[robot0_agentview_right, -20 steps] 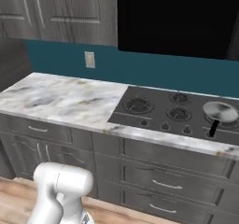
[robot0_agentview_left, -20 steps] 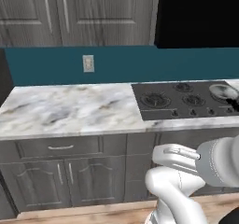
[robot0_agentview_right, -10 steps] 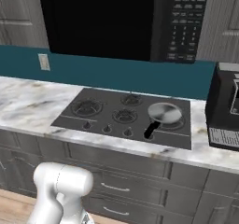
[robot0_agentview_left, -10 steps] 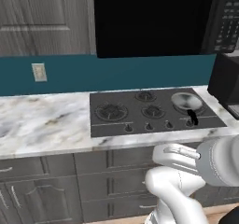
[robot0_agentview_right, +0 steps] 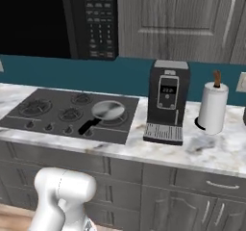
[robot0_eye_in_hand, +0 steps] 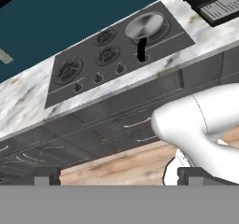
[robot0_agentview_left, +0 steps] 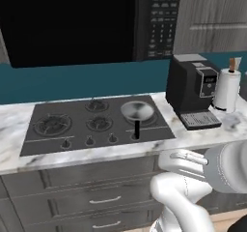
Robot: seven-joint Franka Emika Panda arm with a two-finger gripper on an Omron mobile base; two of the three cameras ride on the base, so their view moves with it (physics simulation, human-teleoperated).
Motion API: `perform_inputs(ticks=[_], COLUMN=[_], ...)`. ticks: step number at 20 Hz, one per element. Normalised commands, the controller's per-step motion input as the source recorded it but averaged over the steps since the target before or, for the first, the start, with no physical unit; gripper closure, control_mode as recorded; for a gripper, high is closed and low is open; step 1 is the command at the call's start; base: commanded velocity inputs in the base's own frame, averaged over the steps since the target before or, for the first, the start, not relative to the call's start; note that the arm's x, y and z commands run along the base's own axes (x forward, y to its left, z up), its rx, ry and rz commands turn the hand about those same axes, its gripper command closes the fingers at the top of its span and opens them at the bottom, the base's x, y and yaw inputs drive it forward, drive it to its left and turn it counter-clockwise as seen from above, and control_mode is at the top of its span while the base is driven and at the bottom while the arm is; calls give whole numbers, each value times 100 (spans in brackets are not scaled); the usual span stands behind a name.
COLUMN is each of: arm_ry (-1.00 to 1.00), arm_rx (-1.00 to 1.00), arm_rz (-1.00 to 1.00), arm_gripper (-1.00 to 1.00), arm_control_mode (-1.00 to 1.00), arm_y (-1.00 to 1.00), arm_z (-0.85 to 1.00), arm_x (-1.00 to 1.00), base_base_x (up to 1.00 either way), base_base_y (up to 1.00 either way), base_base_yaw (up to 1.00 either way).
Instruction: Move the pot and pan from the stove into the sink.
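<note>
The pan (robot0_agentview_left: 137,111) (robot0_agentview_right: 108,109) (robot0_eye_in_hand: 144,24), shallow grey metal with a black handle pointing toward the counter front, sits on the right burner of the stove (robot0_agentview_left: 43,141) (robot0_agentview_right: 120,131) (robot0_eye_in_hand: 172,36). The pot and the sink are out of view. In the hand view my gripper (robot0_eye_in_hand: 119,176) is open, its two dark fingertips (robot0_eye_in_hand: 46,174) far apart with nothing between them. It hangs in front of the counter, higher than the stove top and short of the stove.
A black coffee machine (robot0_agentview_left: 193,88) (robot0_agentview_right: 166,100) stands on the marble counter just right of the stove. A paper towel roll (robot0_agentview_left: 226,88) (robot0_agentview_right: 212,107) is further right. A microwave (robot0_agentview_left: 154,18) (robot0_agentview_right: 93,20) hangs above. Grey drawers (robot0_eye_in_hand: 116,111) and wood floor lie below.
The base has driven to the right, so the whole scene slid left. The stove and pan now sit left of centre, and the coffee machine and paper towel roll came into view. Gripper stays open.
</note>
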Motion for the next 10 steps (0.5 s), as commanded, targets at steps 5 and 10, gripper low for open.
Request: perform_inputs(ticks=[5,10], arm_ry=[0,0], arm_rx=[0,0], arm_rz=[0,0], arm_gripper=[-100,-100], arm_control_mode=[100,100], arm_y=[0,0], arm_z=[0,0], arm_x=[0,0], base_base_x=[25,12], base_base_y=[-97,-47], base_base_yaw=[-14,-5])
